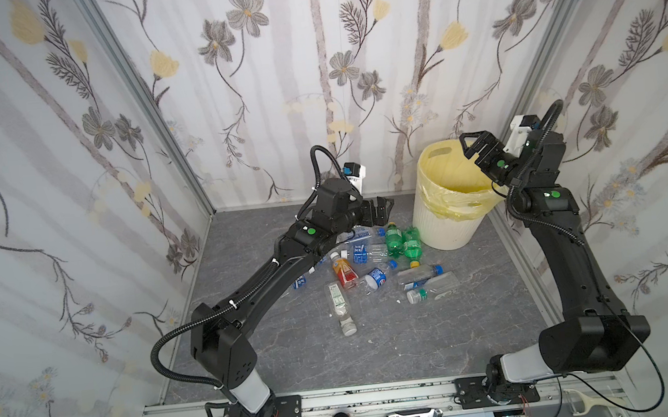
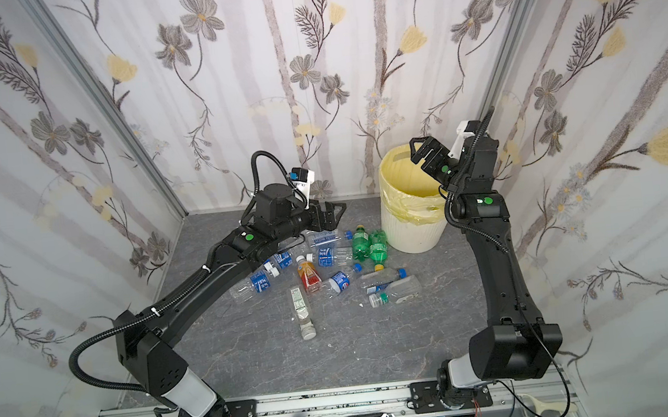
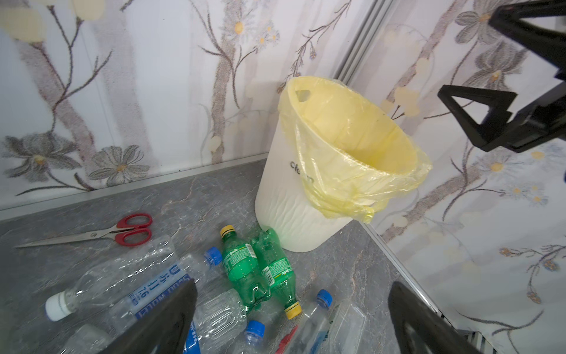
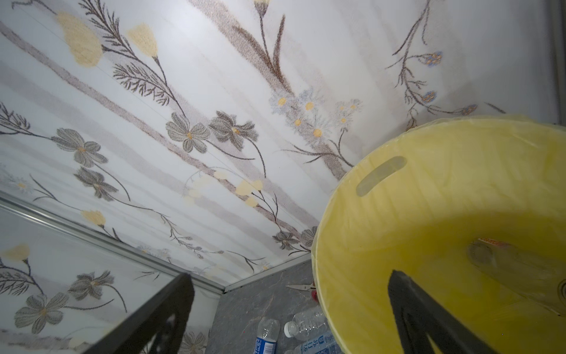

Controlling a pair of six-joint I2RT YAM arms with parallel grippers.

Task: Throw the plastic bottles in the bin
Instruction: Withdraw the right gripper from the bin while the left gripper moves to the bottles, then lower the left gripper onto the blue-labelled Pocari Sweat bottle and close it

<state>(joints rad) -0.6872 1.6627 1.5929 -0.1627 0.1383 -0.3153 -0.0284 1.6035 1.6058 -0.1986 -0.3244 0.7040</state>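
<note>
The left arm reaches high and long from its base across the grey marbled worktop (image 1: 419, 335). The left gripper (image 1: 380, 208) is spread wide and empty, hanging over the far edge of the heap of small plastic bottles (image 1: 371, 264). The right arm rises steeply and bends at the wrist. The right gripper (image 1: 471, 145) is also spread and empty, above the rim of the round ribbed white plastic bin with a pale yellow bag liner (image 1: 443, 228) in the far right corner.

The bottles lie on the worktop between the arms, with two green ones (image 1: 402, 242) closest to the bin's foot. In both top views the left arm covers several bottles and the red-handled scissors (image 3: 122, 231). The right wrist view shows a clear bottle (image 4: 514, 266) lying dim in the bin's bottom, cut off at the frame edge.
</note>
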